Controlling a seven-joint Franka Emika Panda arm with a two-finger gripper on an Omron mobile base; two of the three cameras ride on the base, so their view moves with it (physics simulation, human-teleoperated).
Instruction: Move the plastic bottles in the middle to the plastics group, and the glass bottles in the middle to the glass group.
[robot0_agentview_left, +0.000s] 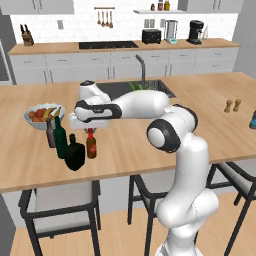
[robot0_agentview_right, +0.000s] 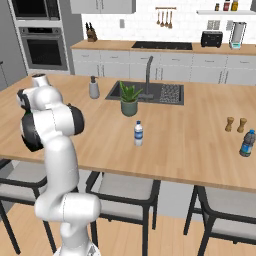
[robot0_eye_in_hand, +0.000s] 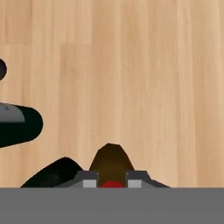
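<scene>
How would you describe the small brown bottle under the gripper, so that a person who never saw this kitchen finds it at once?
Start at the fruit bowl on the left end of the wooden island; a cluster of dark bottles stands in front of it. The small brown bottle is the rightmost, beside the squat black bottle, directly under the gripper. It alone has a red cap.

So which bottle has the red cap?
The small brown bottle, right under the gripper. The squat black bottle, tall green bottle and grey-brown bottle beside it have dark tops.
</scene>
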